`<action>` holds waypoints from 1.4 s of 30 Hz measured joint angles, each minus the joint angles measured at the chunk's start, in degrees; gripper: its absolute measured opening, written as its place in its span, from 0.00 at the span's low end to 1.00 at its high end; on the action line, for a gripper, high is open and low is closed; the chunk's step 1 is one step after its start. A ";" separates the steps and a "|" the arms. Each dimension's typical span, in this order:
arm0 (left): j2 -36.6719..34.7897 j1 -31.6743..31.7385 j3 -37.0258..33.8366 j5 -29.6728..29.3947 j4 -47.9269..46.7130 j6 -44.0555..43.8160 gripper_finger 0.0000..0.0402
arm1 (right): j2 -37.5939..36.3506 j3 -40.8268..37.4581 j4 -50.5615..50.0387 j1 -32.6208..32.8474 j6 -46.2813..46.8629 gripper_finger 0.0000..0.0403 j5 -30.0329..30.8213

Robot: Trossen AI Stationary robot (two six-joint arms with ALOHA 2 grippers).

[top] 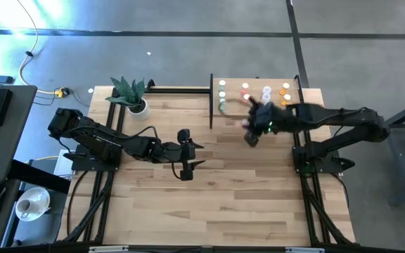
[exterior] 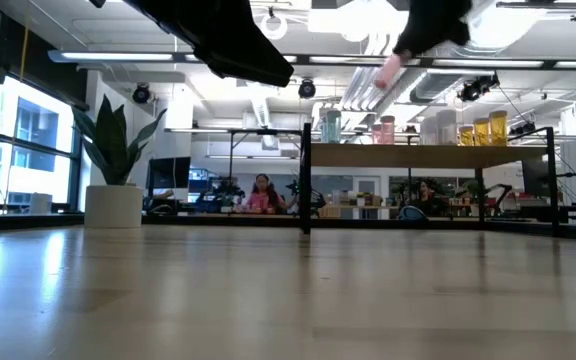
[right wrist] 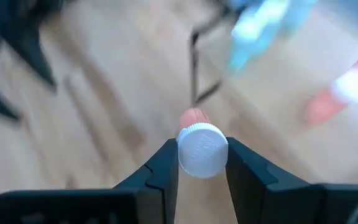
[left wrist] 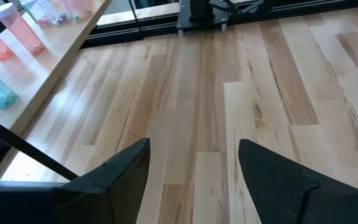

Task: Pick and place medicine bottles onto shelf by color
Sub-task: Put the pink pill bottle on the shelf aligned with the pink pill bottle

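Pink bottle (right wrist: pixel 199 144), gripped at its cap by the right tool (right wrist: pixel 202 163), is hanging just off the shelf (top: pixel 259 112), whose pink bottles (top: pixel 245 92) are standing upright.

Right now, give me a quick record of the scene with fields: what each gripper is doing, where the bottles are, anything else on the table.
right gripper: shut on a small pink bottle with a white cap, near the shelf
left gripper: open, empty, over mid-table
raised light-wood shelf: teal, pink, clear and orange bottles standing
planked wooden table: potted plant at far left corner
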 joint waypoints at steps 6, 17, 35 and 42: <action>0.00 -0.02 0.00 0.00 0.00 0.00 0.59 | 0.00 9.40 -0.88 -3.72 -5.01 0.23 6.19; 0.00 -0.02 0.00 0.00 0.10 0.00 0.59 | 9.23 22.58 -15.31 -12.80 -3.55 0.23 3.15; 0.00 -0.01 0.00 0.00 -0.02 0.00 0.59 | 28.99 32.75 -32.34 -20.57 -8.65 0.23 -6.04; 0.00 -0.02 0.00 0.00 -0.04 0.00 0.59 | 30.38 32.75 -32.14 -21.76 -8.65 0.23 -7.35</action>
